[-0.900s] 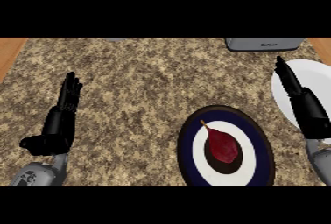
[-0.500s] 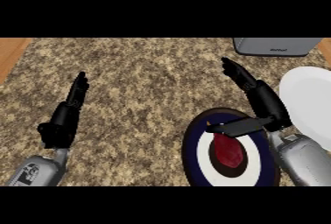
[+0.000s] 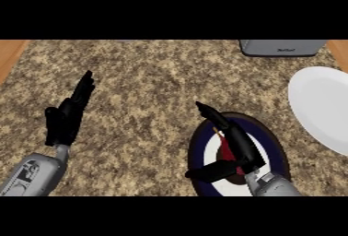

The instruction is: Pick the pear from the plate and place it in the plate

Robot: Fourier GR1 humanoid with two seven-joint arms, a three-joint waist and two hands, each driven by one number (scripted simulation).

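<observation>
Two plates: a dark blue plate (image 3: pixel 204 138) with a white ring round a dark brown centre lies near the lower middle of the counter (image 3: pixel 156 83), and a plain white plate (image 3: pixel 323 108) lies at the right edge, well apart from the blue one's centre but near its rim.
Pear: the dark red pear (image 3: pixel 228 156) lies on the dark brown centre of the blue plate, mostly hidden under the right hand; only a strip of red and its thin stem show.
Right hand: the right hand (image 3: pixel 234 143) is over the blue plate, directly above the pear, fingers stretched out and pointing up-left, thumb spread out to the side. The fingers are straight, not curled round the fruit, so nothing is gripped yet. Whether the palm touches the pear cannot be told.
Why it is held so: the spread of thumb and fingers looks like the setup for closing on the pear from above.
Left hand: the left hand (image 3: pixel 68 115) is at the left side of the counter, fingers straight and pointing up, holding nothing and resting clear of the work.
Other thing: a grey appliance (image 3: pixel 282 47) sits at the top edge, out of the way.
Step in hand: likely the reach before the grasp; the lift and the move to the white plate are not yet done.
</observation>
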